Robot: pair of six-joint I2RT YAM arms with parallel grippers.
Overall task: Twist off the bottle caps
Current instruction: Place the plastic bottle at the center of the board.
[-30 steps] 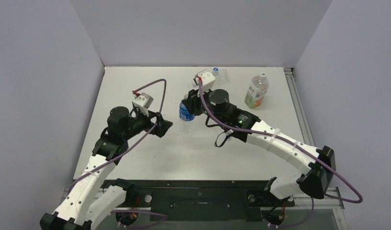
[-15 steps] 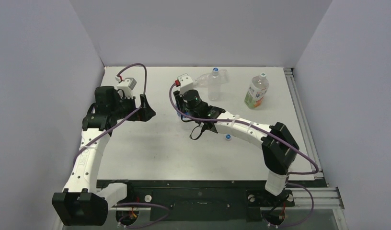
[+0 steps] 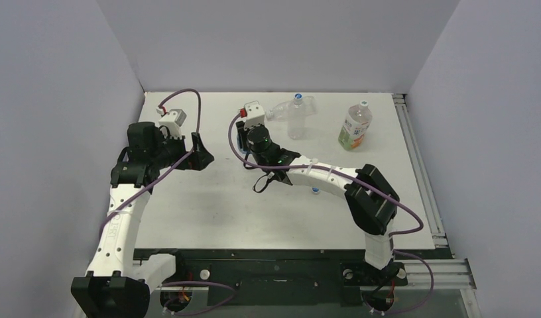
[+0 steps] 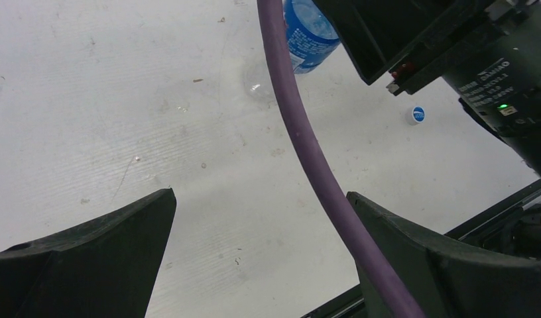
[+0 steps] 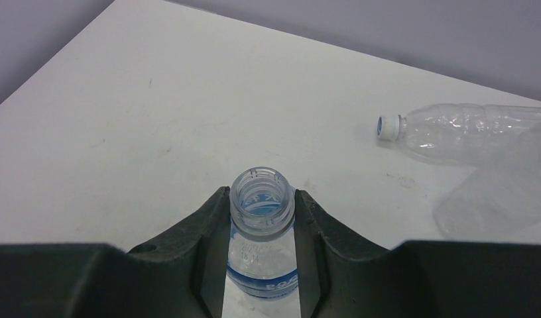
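Right pincer (image 5: 261, 197) tight on blue-labelled bottle (image 5: 261, 228)

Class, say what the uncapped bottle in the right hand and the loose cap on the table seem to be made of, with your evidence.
Bottle: probably clear plastic, glossy; its threaded neck is see-through. Cap: likely opaque plastic, white side, blue top; too small to judge finish.

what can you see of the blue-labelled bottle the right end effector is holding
The blue-labelled bottle is small and made of clear plastic, with a blue-and-white label band below the shoulder. Its cap is off, so the threaded neck stands open. It is upright, clamped at the neck by the right end effector.
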